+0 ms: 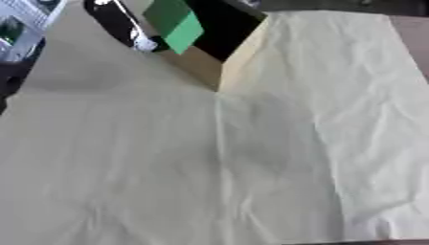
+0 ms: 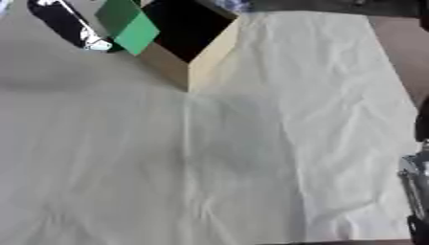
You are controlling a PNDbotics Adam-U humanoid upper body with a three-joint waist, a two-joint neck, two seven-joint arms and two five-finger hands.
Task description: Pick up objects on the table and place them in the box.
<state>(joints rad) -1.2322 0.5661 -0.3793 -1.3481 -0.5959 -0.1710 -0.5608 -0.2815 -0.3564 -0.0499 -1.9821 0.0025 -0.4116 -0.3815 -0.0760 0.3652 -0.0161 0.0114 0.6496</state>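
Observation:
A cardboard box (image 1: 226, 57) with a dark inside stands at the top middle of the pale yellow cloth (image 1: 251, 158). A green block (image 1: 176, 21) hangs tilted over the box's left wall. My left arm comes in black and silver from the upper left, and my left hand (image 1: 147, 45) sits behind the block's lower edge with its fingers round it, mostly hidden. My right hand (image 2: 415, 182) shows only as a silver and black sliver at the right edge of the right eye view.
White and green parts of my left arm show at the upper left. Brown table (image 1: 415, 38) shows past the cloth's right edge. The cloth is creased, with a fold running down from the box's near corner.

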